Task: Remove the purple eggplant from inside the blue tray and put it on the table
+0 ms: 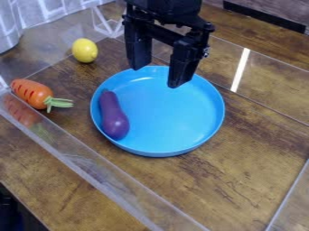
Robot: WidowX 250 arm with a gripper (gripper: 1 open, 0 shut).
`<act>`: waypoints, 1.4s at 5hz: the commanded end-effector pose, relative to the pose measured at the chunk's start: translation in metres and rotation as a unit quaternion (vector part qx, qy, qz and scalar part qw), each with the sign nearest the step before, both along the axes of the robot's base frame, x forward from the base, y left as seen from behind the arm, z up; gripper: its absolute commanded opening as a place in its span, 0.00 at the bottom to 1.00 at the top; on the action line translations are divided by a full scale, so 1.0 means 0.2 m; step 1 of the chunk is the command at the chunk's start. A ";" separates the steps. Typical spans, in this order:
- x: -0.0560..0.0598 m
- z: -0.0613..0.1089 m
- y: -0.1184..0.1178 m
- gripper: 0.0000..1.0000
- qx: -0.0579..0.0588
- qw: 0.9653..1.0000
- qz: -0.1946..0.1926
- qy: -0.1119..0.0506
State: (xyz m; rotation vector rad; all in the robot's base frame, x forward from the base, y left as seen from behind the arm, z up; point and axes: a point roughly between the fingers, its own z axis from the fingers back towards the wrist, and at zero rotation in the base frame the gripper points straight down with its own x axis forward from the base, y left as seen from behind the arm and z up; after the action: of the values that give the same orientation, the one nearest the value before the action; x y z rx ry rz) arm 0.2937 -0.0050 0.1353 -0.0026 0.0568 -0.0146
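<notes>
Brown wood table [229, 171], glossy, with pale lines across it. Over far part of blue tray [175, 126]: black claw [158, 74], wide open, fingers well apart, pointing down. Inside tray, near rim at picture's left: purple eggplant [114, 115], apart from claw. Outside tray: orange carrot [36, 93] with green top; farther back, yellow toy [85, 50].

Tray [175, 126] on the table [218, 180] below the pincer [161, 77], eggplant [114, 115] in the tray, before the pincer and to its left in view, carrot [34, 92] farther left, beside the tray, lemon [85, 50] left of the pincer, behind the carrot
</notes>
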 end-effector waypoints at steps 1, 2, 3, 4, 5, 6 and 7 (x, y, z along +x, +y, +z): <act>0.01 -0.02 0.01 1.00 0.000 1.000 -0.002 0.004; 0.04 -0.04 0.03 1.00 0.001 1.000 -0.001 0.004; 0.06 -0.06 0.05 1.00 0.002 1.000 0.001 0.004; 0.07 -0.08 0.07 1.00 0.003 1.000 0.002 0.005; 0.08 -0.09 0.09 1.00 0.004 1.000 0.003 0.006; 0.08 -0.11 0.10 1.00 0.005 1.000 0.005 0.007; 0.09 -0.12 0.13 1.00 0.006 1.000 0.007 0.006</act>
State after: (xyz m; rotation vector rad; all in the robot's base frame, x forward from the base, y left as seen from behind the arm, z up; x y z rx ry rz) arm 0.3036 0.0126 0.0982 0.0034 0.1215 -0.0167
